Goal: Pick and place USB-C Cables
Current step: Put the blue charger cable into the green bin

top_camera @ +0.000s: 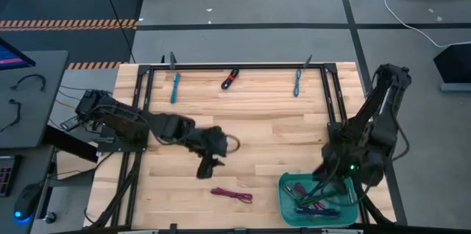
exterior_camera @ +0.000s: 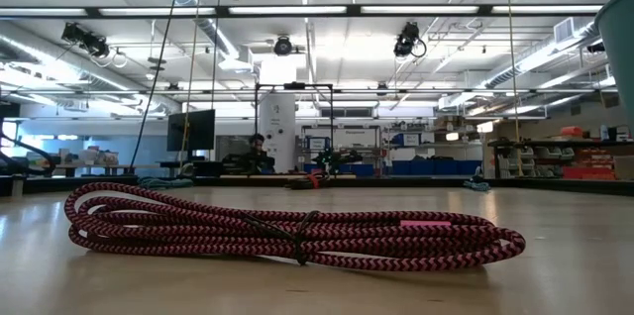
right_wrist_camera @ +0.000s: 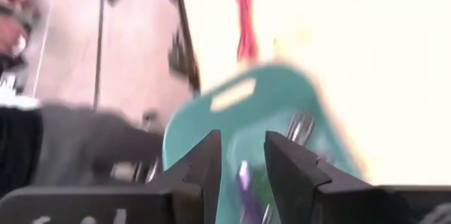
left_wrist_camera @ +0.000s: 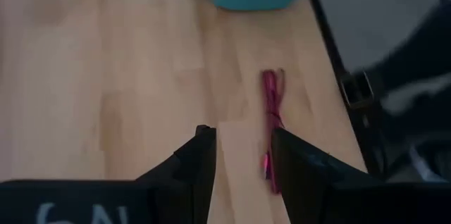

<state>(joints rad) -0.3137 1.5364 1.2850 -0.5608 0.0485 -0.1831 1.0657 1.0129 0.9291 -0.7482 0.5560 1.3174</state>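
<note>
From above, the magenta cable (top_camera: 232, 196) lies on the table (top_camera: 250, 109) at about 6 o'clock, just left of the teal bin (top_camera: 288, 203), which sits at 5 o'clock and already holds several bundles. Three more wait along the far edge: a teal cable (top_camera: 175, 87) at 11 o'clock, a red-black cable (top_camera: 230, 79) at 12, and a second teal cable (top_camera: 297, 82) at 1 o'clock. The left gripper (top_camera: 206, 166) hangs near the table's middle, a little short of the magenta bundle. The right gripper (top_camera: 324, 182) is over the bin; whether its fingers are parted cannot be judged here.

At table height, the magenta bundle fills the foreground: a braided cord, magenta flecked with black, folded into long flat loops and cinched by a thin tie near its middle, with a pink sleeve toward 3 o'clock. It looks light and limp, its weave offering some grip. The loops would likely sag if lifted by one end, so the tied middle seems the best place to pinch.

Past the left wrist, the fingers (left_wrist_camera: 197, 164) stand apart, holding nothing. The magenta cable runs lengthwise just beside one of them, so a small sideways shift should straddle it.

Past the right wrist, the fingers (right_wrist_camera: 204, 160) are parted with nothing between them, poised above the bin, where purple and green strands show dimly.
</note>
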